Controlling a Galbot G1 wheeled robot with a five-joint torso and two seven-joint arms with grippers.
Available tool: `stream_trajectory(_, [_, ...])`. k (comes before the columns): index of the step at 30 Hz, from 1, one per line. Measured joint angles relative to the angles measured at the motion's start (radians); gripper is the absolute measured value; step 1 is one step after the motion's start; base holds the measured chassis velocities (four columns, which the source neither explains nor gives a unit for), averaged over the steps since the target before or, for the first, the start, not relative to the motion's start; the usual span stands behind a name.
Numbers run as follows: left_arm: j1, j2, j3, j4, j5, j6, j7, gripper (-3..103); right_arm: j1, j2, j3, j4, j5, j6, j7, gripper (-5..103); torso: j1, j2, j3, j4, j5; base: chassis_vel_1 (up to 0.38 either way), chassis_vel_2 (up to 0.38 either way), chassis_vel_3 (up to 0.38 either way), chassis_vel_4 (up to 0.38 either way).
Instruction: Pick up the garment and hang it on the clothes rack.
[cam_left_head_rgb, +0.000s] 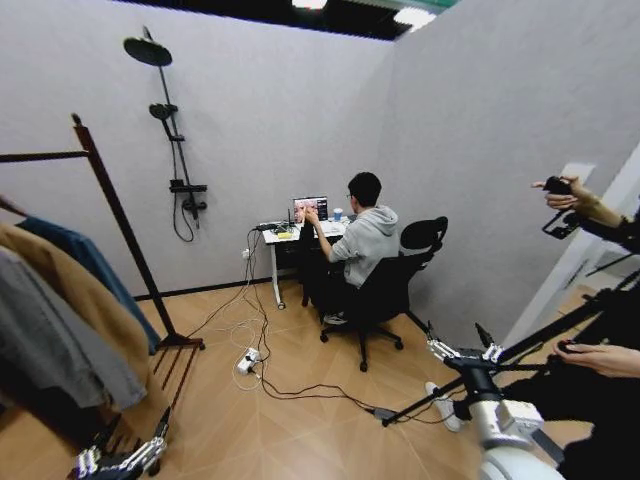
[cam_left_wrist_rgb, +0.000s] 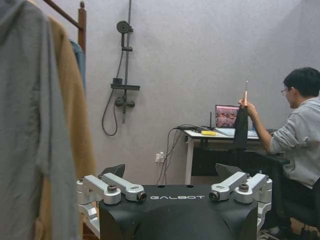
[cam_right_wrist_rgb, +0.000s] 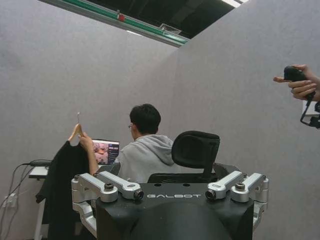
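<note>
We read GALBOT on both wrists — left gripper (cam_left_wrist_rgb: 175, 186) and right gripper (cam_right_wrist_rgb: 170, 185) spread, holding nothing. Beyond them, a seated person's hand (cam_right_wrist_rgb: 86, 141) holds the garment (cam_right_wrist_rgb: 62, 185) up.

Open left claw (cam_left_wrist_rgb: 175, 187), seated person holding up dark garment (cam_left_wrist_rgb: 241, 127)

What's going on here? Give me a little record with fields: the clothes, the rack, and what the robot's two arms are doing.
Garment: dark garment on a wooden hanger, held up by the seated person's hand at the desk
Clothes rack: on the robot's left, carrying a tan coat, a grey jacket and a blue garment
Left end effector: low beside the rack, open, holding nothing
Right end effector: low on the robot's right, open, holding nothing
</note>
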Motion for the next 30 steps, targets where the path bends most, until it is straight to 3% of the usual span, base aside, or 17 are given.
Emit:
stream_trajectory(16, [0.000,0.000,0.000,0.000,0.000,0.000,0.000,100,0.060,0.018,-0.094,-0.004,-0.043,-0.054,0.003,100,0.000,0.000,0.000,0.0003,-0.0004,0.263,-0.061,-0.071,0.253])
stream_trajectory(30, [0.000,0.000,0.000,0.000,0.000,0.000,0.000,100,0.065,0.026,-0.100,-0.009,-0.053,-0.058,0.004,100,0.000,0.000,0.000,0.0002,-0.0007,0.154,-0.164,-0.153,0.160])
